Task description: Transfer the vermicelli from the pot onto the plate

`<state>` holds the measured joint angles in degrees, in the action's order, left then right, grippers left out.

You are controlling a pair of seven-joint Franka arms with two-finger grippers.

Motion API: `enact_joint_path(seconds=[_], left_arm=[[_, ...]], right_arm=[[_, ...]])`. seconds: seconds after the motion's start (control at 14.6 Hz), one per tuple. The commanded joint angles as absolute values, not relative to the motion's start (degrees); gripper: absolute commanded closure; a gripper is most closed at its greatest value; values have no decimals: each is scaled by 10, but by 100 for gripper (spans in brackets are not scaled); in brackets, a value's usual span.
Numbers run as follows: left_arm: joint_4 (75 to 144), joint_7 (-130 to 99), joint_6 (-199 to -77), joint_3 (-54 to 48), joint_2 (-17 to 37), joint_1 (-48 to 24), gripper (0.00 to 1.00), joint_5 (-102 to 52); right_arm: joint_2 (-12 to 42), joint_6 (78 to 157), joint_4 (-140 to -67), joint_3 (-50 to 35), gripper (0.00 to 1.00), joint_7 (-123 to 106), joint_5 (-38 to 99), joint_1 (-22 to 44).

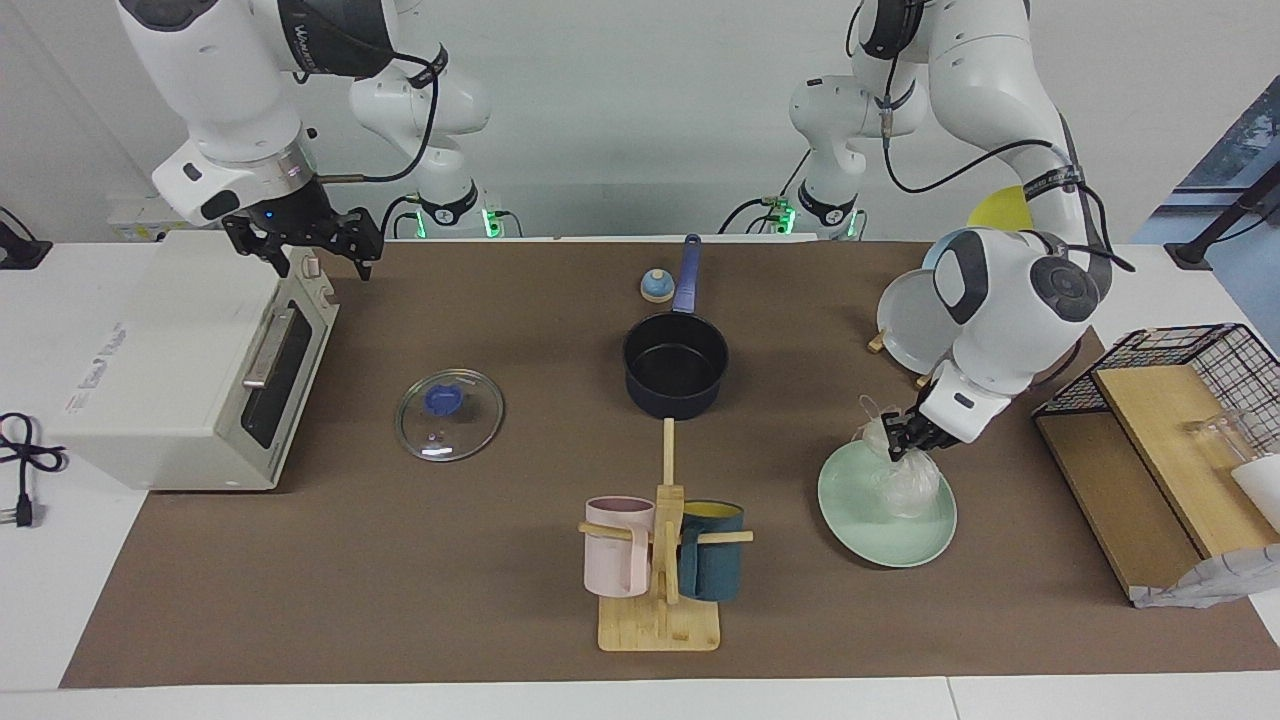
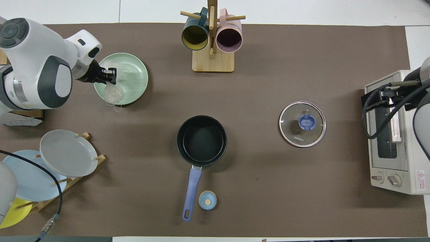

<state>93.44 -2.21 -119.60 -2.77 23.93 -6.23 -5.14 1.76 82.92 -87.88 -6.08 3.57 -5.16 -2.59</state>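
Note:
The whitish vermicelli bundle [image 1: 903, 482] [image 2: 113, 94] hangs from my left gripper [image 1: 900, 441] [image 2: 111, 76], which is shut on its top. The bundle's lower part rests on the mint-green plate [image 1: 862, 525] [image 2: 138, 77], at the plate's edge nearer to the robots. The dark navy pot [image 1: 676, 365] [image 2: 201, 140] stands in the middle of the mat with its black inside bare and its blue handle [image 2: 191, 193] pointing toward the robots. My right gripper [image 1: 312, 248] [image 2: 373, 97] waits above the toaster oven.
A white toaster oven [image 1: 170, 370] [image 2: 393, 134] stands at the right arm's end. A glass lid [image 1: 449, 414] [image 2: 302, 124] lies between it and the pot. A mug rack [image 1: 661, 560] [image 2: 212, 37], plate rack [image 2: 53, 164], wire basket [image 1: 1170, 400] and small blue knob [image 2: 207, 200] are around.

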Motion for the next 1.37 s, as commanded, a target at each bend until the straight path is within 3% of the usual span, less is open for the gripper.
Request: enact_joint_path(seconds=[0.0, 0.27, 0.34, 0.41, 0.96, 1.3], left_arm=[[943, 19, -1239, -31, 257, -60, 100, -40], [947, 36, -1260, -31, 267, -63, 100, -40], [947, 46, -1259, -31, 267, -63, 94, -40], [943, 49, -1253, -31, 266, -64, 1, -40], [930, 26, -1105, -12, 137, -56, 0, -40], [935, 22, -966, -11, 19, -48, 0, -13]], right_arm=[[-34, 830, -941, -53, 0, 23, -40, -25], [-40, 831, -947, -41, 0, 23, -40, -24], [-39, 836, -946, -41, 0, 21, -40, -24], [-37, 846, -946, -40, 0, 16, -40, -23], [-29, 871, -940, -41, 0, 18, -40, -20], [-29, 869, -940, -38, 0, 18, -39, -20]])
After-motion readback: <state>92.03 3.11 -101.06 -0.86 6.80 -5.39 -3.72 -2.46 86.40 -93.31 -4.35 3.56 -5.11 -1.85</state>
